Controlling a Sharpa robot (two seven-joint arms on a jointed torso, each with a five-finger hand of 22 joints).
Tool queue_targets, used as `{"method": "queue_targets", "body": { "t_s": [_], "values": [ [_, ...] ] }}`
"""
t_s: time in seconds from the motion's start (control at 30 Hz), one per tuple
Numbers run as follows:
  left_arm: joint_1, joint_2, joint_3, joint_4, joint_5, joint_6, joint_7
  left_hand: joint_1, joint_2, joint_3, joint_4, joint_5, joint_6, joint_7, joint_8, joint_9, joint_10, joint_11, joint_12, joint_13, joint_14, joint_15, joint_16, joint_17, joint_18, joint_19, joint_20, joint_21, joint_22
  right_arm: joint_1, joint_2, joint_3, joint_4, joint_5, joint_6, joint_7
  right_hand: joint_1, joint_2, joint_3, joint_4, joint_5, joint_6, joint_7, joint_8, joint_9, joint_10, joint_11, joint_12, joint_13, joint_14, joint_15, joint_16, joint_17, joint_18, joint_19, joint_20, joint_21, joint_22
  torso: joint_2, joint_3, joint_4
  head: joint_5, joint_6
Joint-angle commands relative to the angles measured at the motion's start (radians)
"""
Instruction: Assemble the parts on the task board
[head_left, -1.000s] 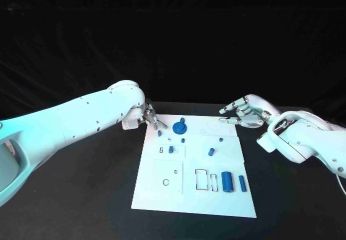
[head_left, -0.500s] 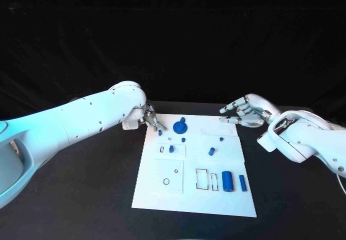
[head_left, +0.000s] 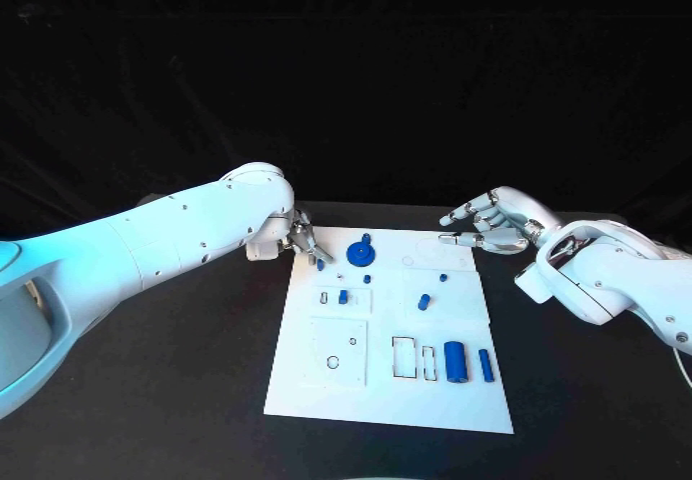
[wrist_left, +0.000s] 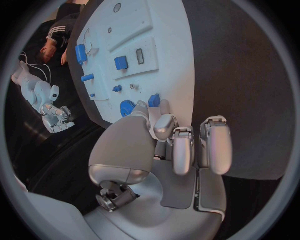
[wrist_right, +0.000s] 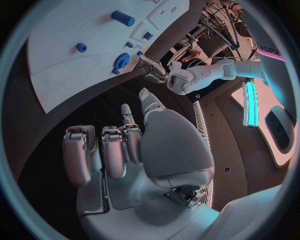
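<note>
Board (head_left: 382, 395) lies flat mid-table, long side running away from the robot. Left hand (head_left: 302, 240) sits at its far left corner, fingers curled, fingertips just above a small blue peg (head_left: 319, 264) at the board's edge; the left wrist view shows the peg (wrist_left: 154, 99) right at the fingertips (wrist_left: 164, 124). A blue gear (head_left: 361, 254) stands just beside it. Right hand (head_left: 486, 226) hovers off the far right corner, fingers loosely curled, holding nothing. A cylinder (head_left: 454, 362) and bar (head_left: 486, 366) lie near the right edge.
</note>
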Motion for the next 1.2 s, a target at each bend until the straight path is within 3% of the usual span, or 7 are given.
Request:
{"method": "queue_targets", "body": {
  "t_s": [0.03,0.47,0.67,0.73,0.83,0.9,1.2],
  "values": [
    [-0.001,0.004,0.000,-0.002,0.016,0.017,0.013,0.012,0.006,0.003,-0.006,0.003,0.010,0.000,0.006,-0.001,0.004,-0.001,0.006,0.001,0.105,-0.003,0.003,0.263,-0.002,0.052,-0.004,0.002,0.107,-0.001,0.001,0.000,0.000,-0.003,0.013,0.007,-0.012,0.002,-0.008,0.000,0.004,0.004,-0.001,0.002,0.002,0.048,0.002,-0.003,0.200,0.105,0.001,0.001,0.258,0.004,0.045,0.005,-0.005,0.153,0.000,0.0001,-0.0005,0.000,0.000],
    [-0.002,0.006,-0.001,-0.003,0.032,0.014,0.018,0.078,0.038,0.036,-0.030,0.006,0.013,-0.005,0.012,-0.003,0.007,-0.006,0.006,0.001,0.105,-0.006,0.003,0.263,-0.002,0.052,-0.008,0.002,0.108,-0.001,0.003,0.000,-0.001,-0.003,0.014,0.007,-0.012,0.002,-0.008,0.000,0.004,0.004,-0.001,0.002,0.002,0.048,0.002,-0.003,0.200,0.105,0.001,0.001,0.258,0.004,0.045,0.005,-0.005,0.153,0.000,0.0004,-0.0005,0.000,-0.003],
    [-0.002,0.006,-0.001,-0.003,0.038,0.011,0.026,0.260,0.092,0.188,-0.136,0.023,-0.019,-0.012,-0.008,-0.016,-0.004,-0.015,-0.009,-0.010,0.105,-0.016,0.003,0.263,-0.001,0.050,-0.018,-0.002,0.104,-0.001,0.003,0.000,-0.002,-0.003,0.015,0.007,-0.012,0.002,-0.008,0.000,0.004,0.004,-0.001,0.002,0.002,0.048,0.002,-0.003,0.200,0.105,0.001,0.001,0.258,0.004,0.045,0.005,-0.005,0.153,0.000,0.0005,0.0000,0.000,-0.003],
    [-0.002,0.006,-0.001,-0.003,0.041,0.010,0.029,0.277,0.075,0.263,-0.157,0.036,-0.025,-0.002,-0.013,-0.020,-0.007,-0.007,-0.017,-0.015,0.105,-0.009,0.003,0.263,-0.001,0.049,-0.015,-0.005,0.102,-0.001,0.004,0.000,-0.002,-0.003,0.015,0.007,-0.010,0.004,-0.009,0.000,0.006,0.004,-0.001,0.003,0.002,0.049,0.002,-0.002,0.200,0.105,0.000,0.001,0.258,0.005,0.045,0.005,-0.005,0.153,0.000,0.0007,-0.0004,0.001,-0.004],
    [-0.002,0.004,-0.001,-0.001,0.042,0.002,0.035,0.193,-0.019,0.500,-0.159,0.033,-0.019,0.009,0.002,-0.018,0.001,0.009,-0.021,-0.022,0.105,-0.009,0.003,0.263,-0.001,0.050,-0.003,-0.005,0.105,-0.001,0.004,0.000,-0.003,-0.003,0.016,0.007,-0.010,0.004,-0.009,0.000,0.007,0.004,-0.001,0.003,0.002,0.049,0.002,-0.001,0.200,0.105,0.000,0.001,0.258,0.005,0.045,0.005,-0.005,0.153,0.000,0.0007,0.0000,0.001,-0.005],
    [-0.002,0.000,-0.001,0.003,0.046,-0.008,0.038,0.175,-0.045,0.555,-0.172,0.032,-0.023,0.001,0.009,-0.014,0.003,0.003,-0.020,-0.021,0.105,0.002,0.003,0.263,-0.001,0.050,-0.007,-0.005,0.106,-0.001,0.004,0.000,-0.003,-0.003,0.016,0.007,-0.010,0.004,-0.009,0.000,0.007,0.004,-0.001,0.003,0.002,0.049,0.002,-0.001,0.200,0.105,0.000,0.001,0.258,0.005,0.045,0.005,-0.005,0.153,-0.001,0.0009,-0.0001,0.002,-0.005],
    [-0.002,-0.063,-0.001,0.094,0.107,-0.084,0.026,0.095,-0.097,0.693,-0.202,0.048,-0.024,0.003,0.044,0.007,0.016,-0.003,-0.009,-0.013,0.105,-0.002,0.003,0.263,-0.002,0.052,-0.006,-0.004,0.111,-0.001,0.005,0.000,-0.005,-0.003,0.019,0.006,-0.010,0.004,-0.009,0.000,0.007,0.004,-0.001,0.003,0.002,0.049,0.002,-0.001,0.200,0.105,0.000,0.001,0.258,0.005,0.045,0.005,-0.005,0.153,-0.003,0.0034,0.0034,0.003,-0.004]
  ]
}}
